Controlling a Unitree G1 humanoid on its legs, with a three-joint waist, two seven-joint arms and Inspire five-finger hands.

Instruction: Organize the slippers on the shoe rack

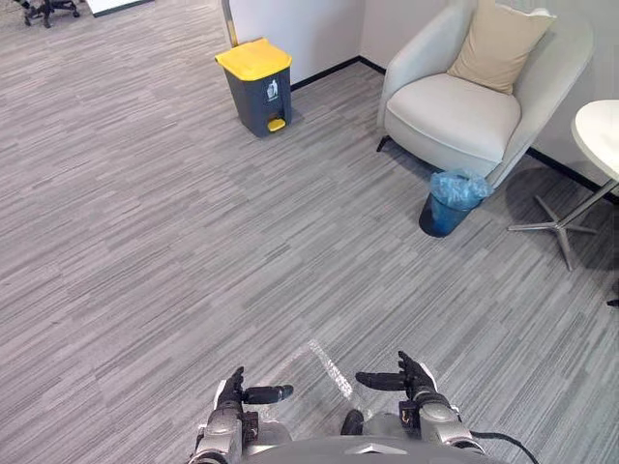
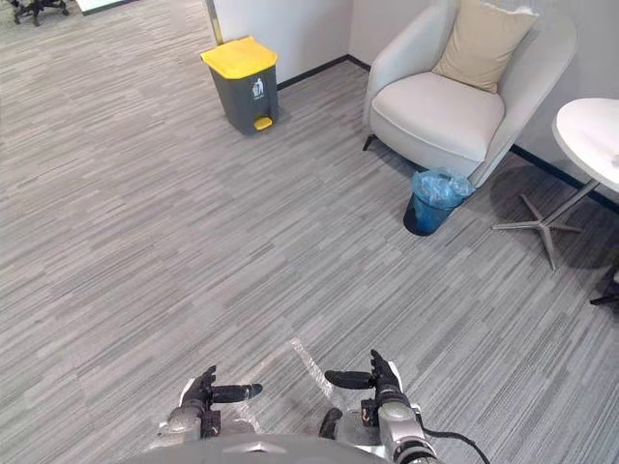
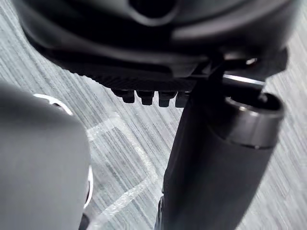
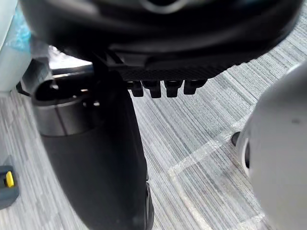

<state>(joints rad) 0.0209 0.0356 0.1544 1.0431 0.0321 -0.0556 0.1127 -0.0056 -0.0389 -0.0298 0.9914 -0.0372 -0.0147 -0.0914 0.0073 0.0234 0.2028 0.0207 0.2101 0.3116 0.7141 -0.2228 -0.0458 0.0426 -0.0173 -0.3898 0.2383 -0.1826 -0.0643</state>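
Observation:
My left hand [image 1: 235, 391] hangs low in the near foreground over grey carpet, thumb pointing inward, fingers straight, nothing in it. My right hand [image 1: 413, 379] mirrors it a little to the right, also open and holding nothing. In the left wrist view the fingers [image 3: 148, 97] and thumb [image 3: 216, 158] stand over bare carpet. The right wrist view gives the same picture of its fingers [image 4: 163, 88] and thumb [image 4: 96, 158].
A clear tape mark [image 1: 329, 372] lies on the carpet between the hands. Far ahead stand a grey pedal bin with a yellow lid [image 1: 257, 85], a pale armchair [image 1: 455, 116] with a beige cushion, a blue-lined waste basket [image 1: 453, 201] and a white round table [image 1: 602, 130].

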